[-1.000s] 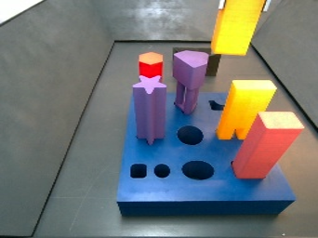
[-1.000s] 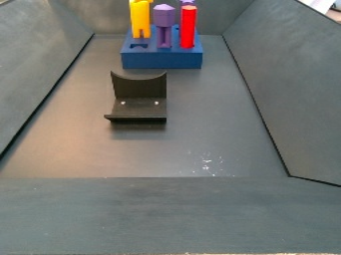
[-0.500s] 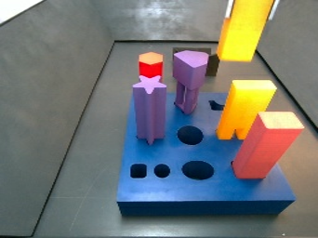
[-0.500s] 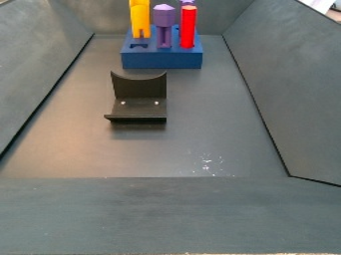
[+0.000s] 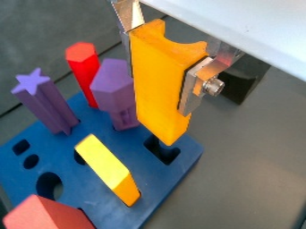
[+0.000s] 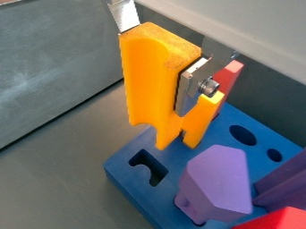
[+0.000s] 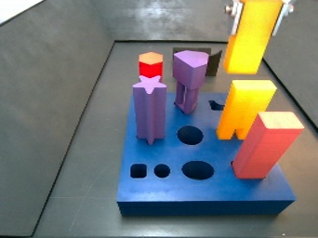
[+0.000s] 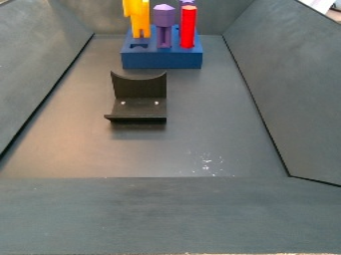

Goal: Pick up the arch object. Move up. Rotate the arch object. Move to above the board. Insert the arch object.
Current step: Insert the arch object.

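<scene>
Grey floor, board (image 7: pixel 205 177) pegged, gripper (image 5: pixel 167 54) clamping arch object (image 5: pixel 162 85)

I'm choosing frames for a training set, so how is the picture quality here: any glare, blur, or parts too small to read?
In a side view, the held arch object glows overexposed, its edges washed out, with the gripper cut off at the frame's top. In the far side view, the board is tiny and light glints off the floor. Both wrist views are sharp, showing silver fingers clamped on the orange piece.
</scene>
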